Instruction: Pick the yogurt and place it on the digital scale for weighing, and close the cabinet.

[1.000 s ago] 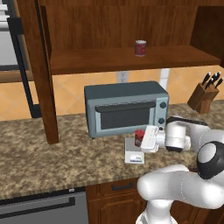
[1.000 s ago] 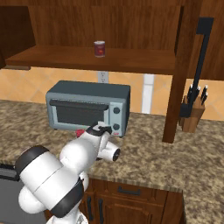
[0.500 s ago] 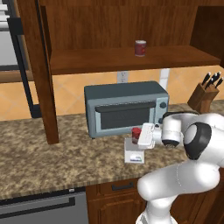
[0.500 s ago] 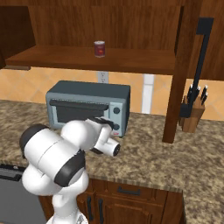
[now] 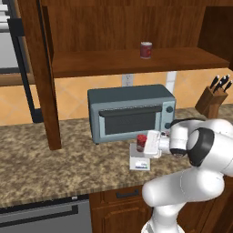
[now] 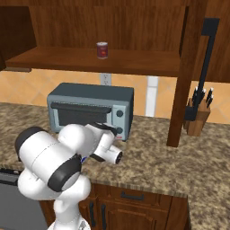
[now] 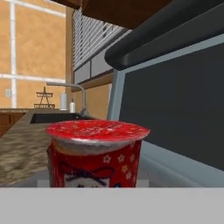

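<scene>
My tool [image 5: 146,144] has barely moved; whether it grips the yogurt [image 5: 141,142], I cannot tell. Cup sits on the digital scale [image 5: 139,162], before the toaster oven [image 5: 131,112]. Stars, no readable writing.

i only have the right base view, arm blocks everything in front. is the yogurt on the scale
Observer: In the left base view the yogurt stands over the scale, right at the tool.
Operator: tool let go of it
Observer: Cannot tell; the hand view shows the cup close and upright, fingertips out of sight.
Operator: cabinet doors shut
Observer: No, the cabinet is open; a red can stands on its shelf.
</scene>
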Motion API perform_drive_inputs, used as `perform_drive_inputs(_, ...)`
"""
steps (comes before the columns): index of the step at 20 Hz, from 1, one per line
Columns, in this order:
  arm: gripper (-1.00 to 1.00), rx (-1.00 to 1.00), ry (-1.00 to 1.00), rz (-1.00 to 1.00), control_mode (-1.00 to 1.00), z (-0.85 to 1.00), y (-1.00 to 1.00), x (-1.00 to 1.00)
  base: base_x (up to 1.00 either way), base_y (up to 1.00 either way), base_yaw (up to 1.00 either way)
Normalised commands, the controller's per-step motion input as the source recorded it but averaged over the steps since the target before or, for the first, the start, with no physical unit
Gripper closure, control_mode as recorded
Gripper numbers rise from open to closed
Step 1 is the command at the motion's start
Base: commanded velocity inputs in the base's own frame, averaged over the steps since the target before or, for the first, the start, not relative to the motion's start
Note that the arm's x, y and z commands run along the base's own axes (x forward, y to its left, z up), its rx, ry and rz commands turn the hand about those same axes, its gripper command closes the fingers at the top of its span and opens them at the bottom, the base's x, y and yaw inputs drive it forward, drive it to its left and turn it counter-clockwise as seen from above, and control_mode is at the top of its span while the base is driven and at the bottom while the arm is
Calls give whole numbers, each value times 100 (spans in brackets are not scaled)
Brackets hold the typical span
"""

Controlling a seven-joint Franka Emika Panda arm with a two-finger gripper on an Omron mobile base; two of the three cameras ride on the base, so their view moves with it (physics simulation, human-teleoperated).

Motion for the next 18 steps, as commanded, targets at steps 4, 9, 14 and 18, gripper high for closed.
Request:
perform_drive_inputs(4, -100, 0, -5, 0, -100, -1, 1, 7, 0, 0, 0)
perform_drive_inputs(9, -100, 0, -4, 0, -100, 0, 5, -3, 0, 0, 0)
perform_drive_inputs(14, -100, 0, -3, 0, -100, 0, -4, -6, 0, 0, 0)
perform_drive_inputs(18, -100, 0, -7, 0, -100, 0, -26, -21, 0, 0, 0)
